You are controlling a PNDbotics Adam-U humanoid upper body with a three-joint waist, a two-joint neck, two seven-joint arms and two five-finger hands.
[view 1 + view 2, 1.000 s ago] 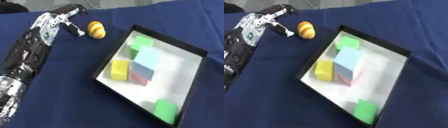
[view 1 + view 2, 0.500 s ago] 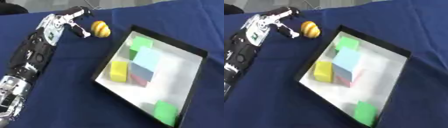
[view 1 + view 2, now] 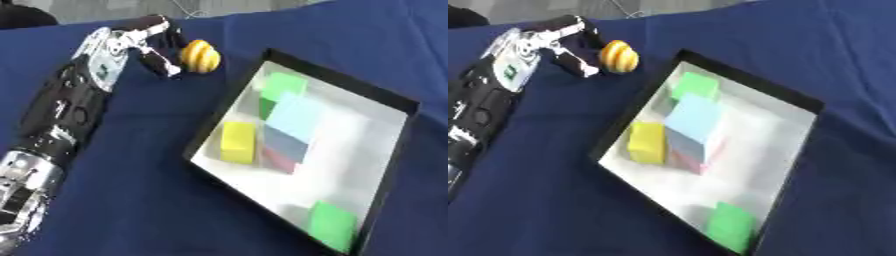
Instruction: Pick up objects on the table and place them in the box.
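The robot's left hand (image 3: pixel 144 45), black and silver, reaches across the blue-covered counter (image 3: pixel 131 200) with its fingers curled partway, their tips touching a small yellow-and-orange ribbed round object (image 3: pixel 200 56). That object sits on the cloth just outside the far left corner of the black-rimmed, white-floored shallow box (image 3: pixel 398 150), which holds green, yellow, light blue and pink blocks.

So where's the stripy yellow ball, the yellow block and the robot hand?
stripy yellow ball (image 3: pixel 200 55), left eye view, its middle
yellow block (image 3: pixel 237 142), left eye view, top face
left robot hand (image 3: pixel 154 50), left eye view, a finger
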